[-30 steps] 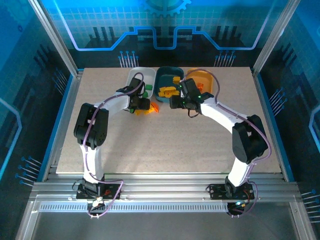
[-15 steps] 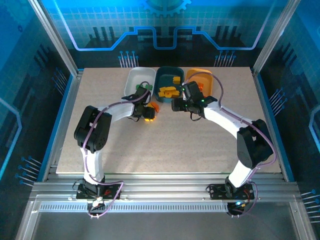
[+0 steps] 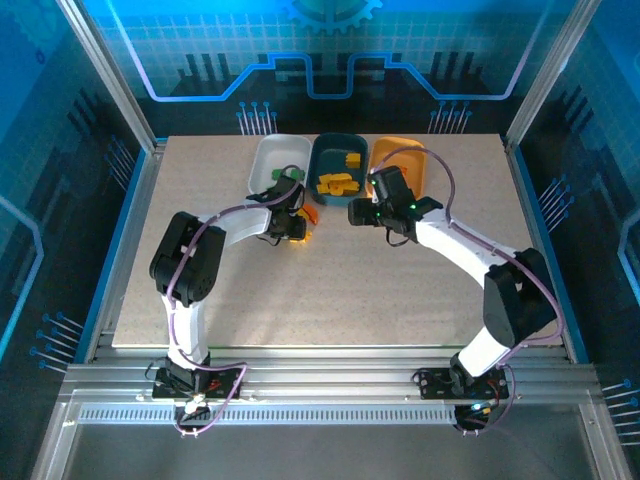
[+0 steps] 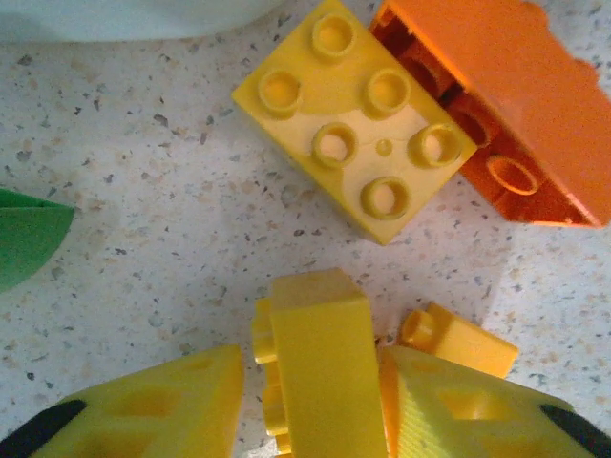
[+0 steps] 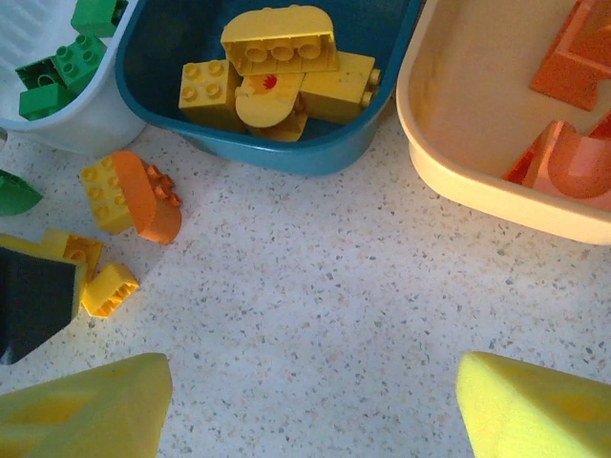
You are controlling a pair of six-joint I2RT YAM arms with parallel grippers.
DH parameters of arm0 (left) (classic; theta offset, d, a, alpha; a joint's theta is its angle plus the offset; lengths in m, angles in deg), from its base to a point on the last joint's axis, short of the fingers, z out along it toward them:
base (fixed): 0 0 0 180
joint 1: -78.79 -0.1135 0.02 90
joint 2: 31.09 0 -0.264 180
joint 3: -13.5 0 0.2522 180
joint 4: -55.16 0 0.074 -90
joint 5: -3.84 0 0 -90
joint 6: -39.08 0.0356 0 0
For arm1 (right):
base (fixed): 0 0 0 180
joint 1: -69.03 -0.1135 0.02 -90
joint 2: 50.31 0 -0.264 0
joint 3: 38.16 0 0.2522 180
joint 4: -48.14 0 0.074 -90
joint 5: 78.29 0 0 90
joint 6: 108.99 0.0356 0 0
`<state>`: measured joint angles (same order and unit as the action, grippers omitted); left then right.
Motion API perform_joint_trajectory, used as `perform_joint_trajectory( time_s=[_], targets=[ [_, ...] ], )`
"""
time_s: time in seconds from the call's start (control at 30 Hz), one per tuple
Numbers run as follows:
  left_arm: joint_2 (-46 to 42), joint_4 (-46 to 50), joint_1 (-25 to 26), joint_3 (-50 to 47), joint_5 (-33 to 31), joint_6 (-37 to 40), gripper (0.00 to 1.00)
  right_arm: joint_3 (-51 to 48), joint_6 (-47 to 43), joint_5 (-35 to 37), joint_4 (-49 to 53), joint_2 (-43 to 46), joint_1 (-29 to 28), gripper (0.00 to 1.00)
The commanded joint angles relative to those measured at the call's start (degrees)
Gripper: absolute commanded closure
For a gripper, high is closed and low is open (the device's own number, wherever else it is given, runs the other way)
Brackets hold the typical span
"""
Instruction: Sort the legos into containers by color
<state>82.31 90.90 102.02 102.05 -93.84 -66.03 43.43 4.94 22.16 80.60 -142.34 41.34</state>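
We watch the table [image 3: 350, 290].
Left end effector [image 4: 313, 401] sits around a yellow brick [image 4: 320, 348]; pinching, we cannot tell. Right end effector [image 5: 315, 391] is spread.

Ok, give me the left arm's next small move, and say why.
Probably close the left gripper on the upright yellow brick standing between its jaws: a thin gap shows on one side, so it looks ungripped. It then belongs in the dark teal tray, which holds the other yellow bricks.
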Motion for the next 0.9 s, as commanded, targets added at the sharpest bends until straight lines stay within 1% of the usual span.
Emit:
perform_joint_trajectory(
  time_s=[0.0, 0.17, 0.3, 0.43, 0.53, 0.63, 0.73, 0.87],
  targets=[
    [0.30, 1.84, 0.24, 0.89, -1.70, -0.88, 0.61, -1.27, -0.63, 1.04, 0.38, 3.43, 0.53, 0.21],
    [-2.53, 1.49, 0.22, -0.51, -2.51, -0.97, 0.69, -3.57, -1.02, 1.36, 1.30, 7.32, 0.54, 0.21],
    [-5.69, 1.83, 0.33, -0.87, -2.40, -1.49, 0.74, -7.96, -0.46, 2.33, -0.48, 11.02, 0.36, 0.22],
    [-9.33, 3.36, 0.98, 0.53, -2.34, -1.98, 0.75, -14.12, 1.53, 4.70, -3.66, 13.37, 0.10, 0.23],
    [-10.07, 4.46, 2.03, 4.39, -1.21, -2.41, 0.75, -20.10, 4.15, 7.19, -7.61, 15.04, -0.11, 0.23],
    [-6.75, 5.20, 2.86, 11.95, 1.37, -3.76, 0.75, -23.52, 5.76, 8.28, -10.07, 16.15, -0.18, 0.23],
    [0.35, 5.53, 3.05, 22.13, 5.35, -6.01, 0.76, -26.13, 6.93, 10.82, -12.87, 16.53, -0.07, 0.23],
    [11.48, 5.93, 3.06, 36.13, 7.33, -8.49, 0.76, -28.64, 9.00, 9.74, -14.80, 16.62, 1.64, 0.23]
  ],
)
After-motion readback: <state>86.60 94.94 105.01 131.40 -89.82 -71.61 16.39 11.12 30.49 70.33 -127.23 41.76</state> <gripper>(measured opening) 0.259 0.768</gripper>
